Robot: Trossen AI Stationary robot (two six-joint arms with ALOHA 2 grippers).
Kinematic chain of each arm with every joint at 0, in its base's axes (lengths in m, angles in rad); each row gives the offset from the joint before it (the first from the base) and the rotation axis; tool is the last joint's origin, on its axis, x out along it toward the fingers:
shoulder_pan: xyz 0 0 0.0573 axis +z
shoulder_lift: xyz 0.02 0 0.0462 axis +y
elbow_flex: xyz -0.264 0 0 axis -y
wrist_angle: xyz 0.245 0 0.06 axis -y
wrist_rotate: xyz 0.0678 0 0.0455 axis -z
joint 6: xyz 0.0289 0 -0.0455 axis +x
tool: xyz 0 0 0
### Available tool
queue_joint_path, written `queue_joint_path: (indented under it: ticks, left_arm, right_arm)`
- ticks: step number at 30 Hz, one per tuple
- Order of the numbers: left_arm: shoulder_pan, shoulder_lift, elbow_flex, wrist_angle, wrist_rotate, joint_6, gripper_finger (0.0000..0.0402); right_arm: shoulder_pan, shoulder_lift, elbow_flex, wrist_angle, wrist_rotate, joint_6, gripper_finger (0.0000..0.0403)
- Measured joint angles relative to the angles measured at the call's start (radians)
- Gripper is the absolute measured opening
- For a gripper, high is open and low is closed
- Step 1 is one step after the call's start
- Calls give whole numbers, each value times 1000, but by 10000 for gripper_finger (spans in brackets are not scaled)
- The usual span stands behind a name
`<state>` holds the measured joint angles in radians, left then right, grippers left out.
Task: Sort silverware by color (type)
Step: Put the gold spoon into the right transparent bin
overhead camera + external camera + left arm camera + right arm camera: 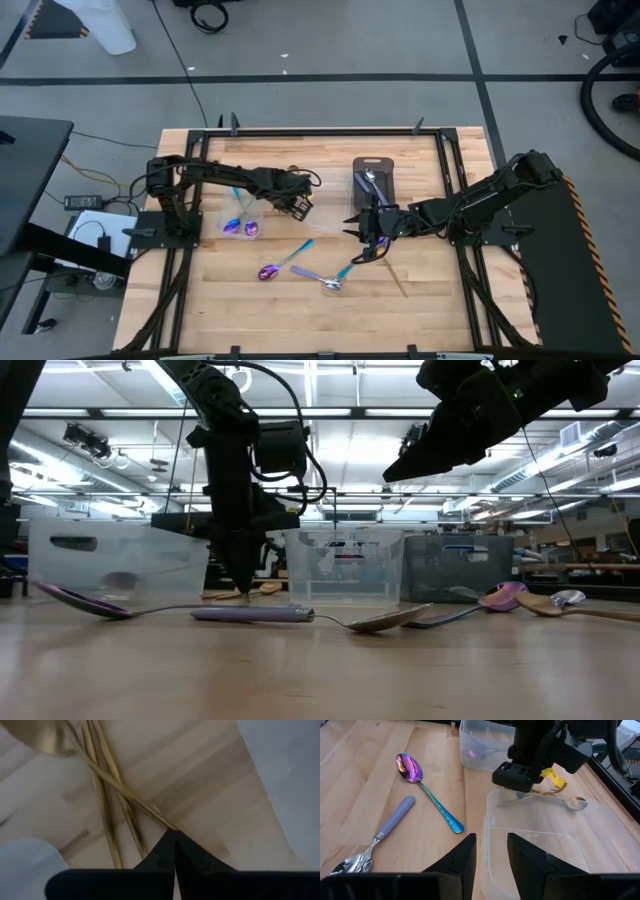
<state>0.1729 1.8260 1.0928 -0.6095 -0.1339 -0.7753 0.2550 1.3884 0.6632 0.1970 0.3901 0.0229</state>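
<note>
1. The wooden tabletop (420, 310) carries everything: a dark tray (385, 165) at the far edge, clear containers (555, 845), and the silverware scattered between.
2. The left pincer (175, 845) is down between the clear containers, its tips pressed together on the end of a gold utensil's (125, 795) thin handle, with two more gold handles crossing under it.
3. The right pincer (491, 851) hovers above the tabletop, its tips partly spread and holding nothing.
4. An iridescent spoon (427, 795) and a lilac-handled spoon (375, 842) lie loose on the bare wood.
5. These pieces look stiff, light and slick (polished metal likely slides in a grip); mid-handle seems a surer hold than the tip.
</note>
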Motion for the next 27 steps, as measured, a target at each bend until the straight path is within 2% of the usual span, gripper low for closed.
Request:
queue_joint_path:
  ticks: [9, 19, 24, 27]
  left_arm:
    - [-12, 0, 102, -95, -9, 71, 17]
    - [86, 3, 111, -86, -41, 86, 64]
    - [98, 3, 109, -179, 23, 107, 67]
    - [91, 3, 109, -269, 20, 112, 63]
  right_arm:
    - [8, 0, 0, 4, 0, 0, 121]
    - [8, 0, 0, 4, 0, 0, 121]
    - [8, 0, 0, 3, 0, 0, 121]
    - [8, 0, 0, 3, 0, 0, 121]
